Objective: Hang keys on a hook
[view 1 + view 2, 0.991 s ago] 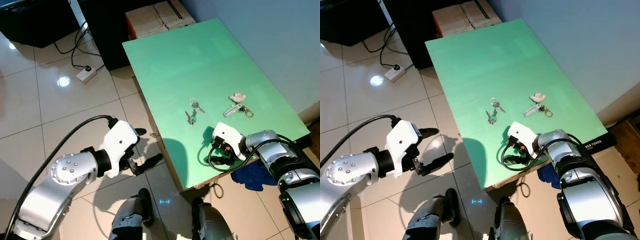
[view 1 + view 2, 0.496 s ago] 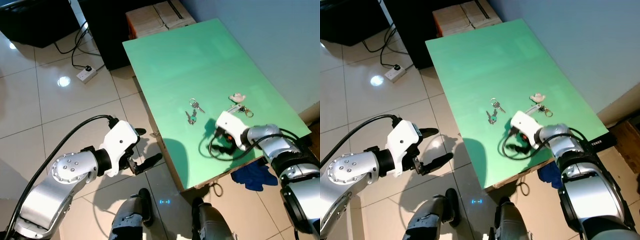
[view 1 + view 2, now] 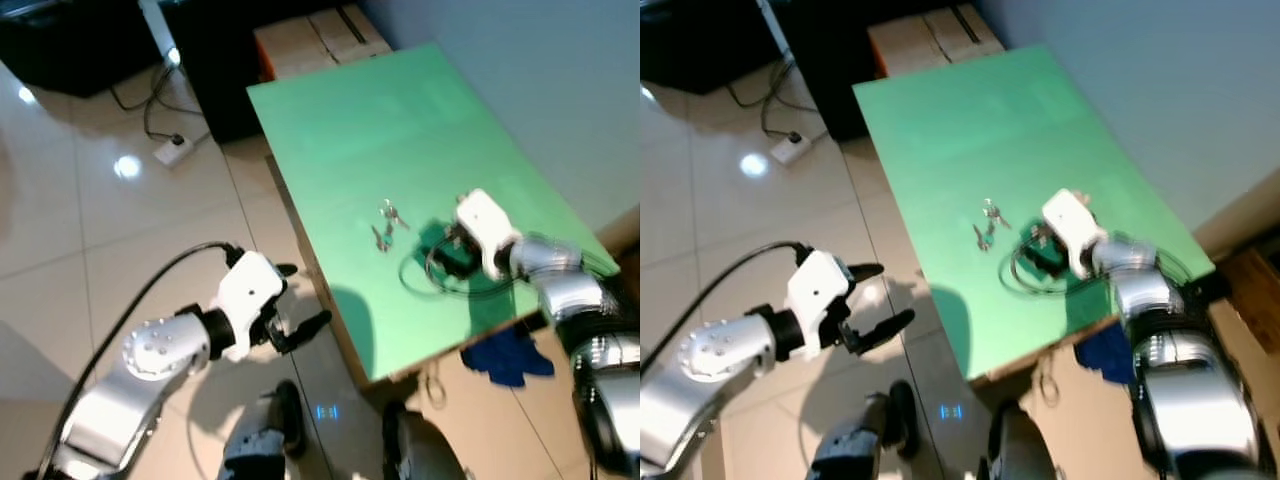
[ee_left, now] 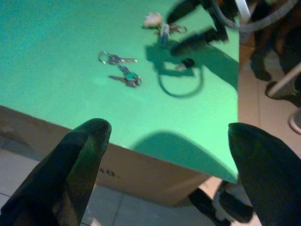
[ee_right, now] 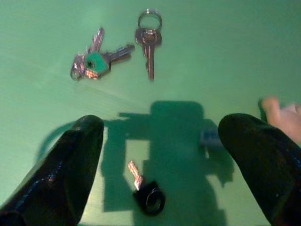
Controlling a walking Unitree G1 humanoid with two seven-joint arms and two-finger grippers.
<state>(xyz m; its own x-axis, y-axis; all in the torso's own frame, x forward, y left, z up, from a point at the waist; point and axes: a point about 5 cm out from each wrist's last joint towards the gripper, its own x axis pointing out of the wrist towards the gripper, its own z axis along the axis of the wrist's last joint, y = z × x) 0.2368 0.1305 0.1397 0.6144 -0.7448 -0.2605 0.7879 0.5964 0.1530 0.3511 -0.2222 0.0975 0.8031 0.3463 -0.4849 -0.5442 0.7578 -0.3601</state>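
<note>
The right pincer (image 3: 450,255) has advanced from the near table edge toward table centre over the last second and now hovers over the green table (image 3: 370,130), fingers spread wide, nothing held. This reads as the approach to a pickup; no key is gripped yet. Two bunches of keys (image 5: 96,61) and (image 5: 149,40) lie flat, just ahead at 12 o'clock of the fingers; a black-headed key (image 5: 146,193) lies between them. A pale keyring (image 5: 282,113) sits at 3 o'clock. The left pincer (image 3: 290,330) hangs open off the table, over floor tiles (image 3: 100,220). No hook visible. A cable loop (image 3: 440,285) trails beside the wrist.
</note>
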